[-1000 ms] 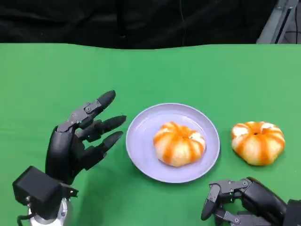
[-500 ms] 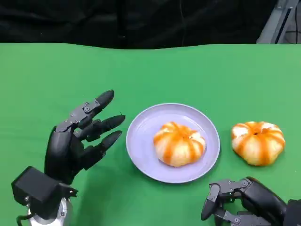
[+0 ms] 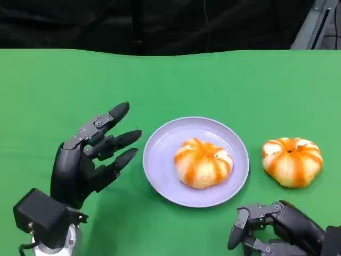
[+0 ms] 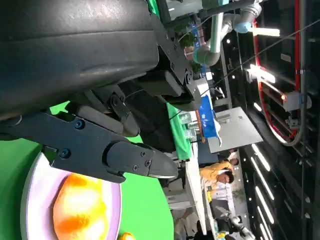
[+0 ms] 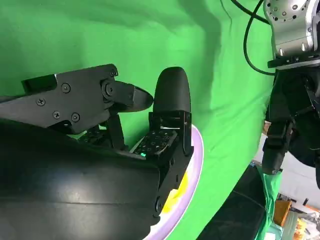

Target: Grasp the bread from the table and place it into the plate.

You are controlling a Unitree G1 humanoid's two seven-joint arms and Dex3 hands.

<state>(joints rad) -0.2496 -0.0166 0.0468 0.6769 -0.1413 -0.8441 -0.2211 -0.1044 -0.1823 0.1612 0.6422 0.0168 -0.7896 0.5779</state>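
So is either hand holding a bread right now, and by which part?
Nothing is held. The left hand is open beside the plate; the right hand is empty. One bread lies on the plate, the other bread on the table.

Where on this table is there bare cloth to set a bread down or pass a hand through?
Wide bare cloth lies beyond the plate up to the table's far edge, and left of the left hand. A narrow strip separates the plate from the bread on the table. It is crowded on the plate, where another bread sits, and near the right hand.
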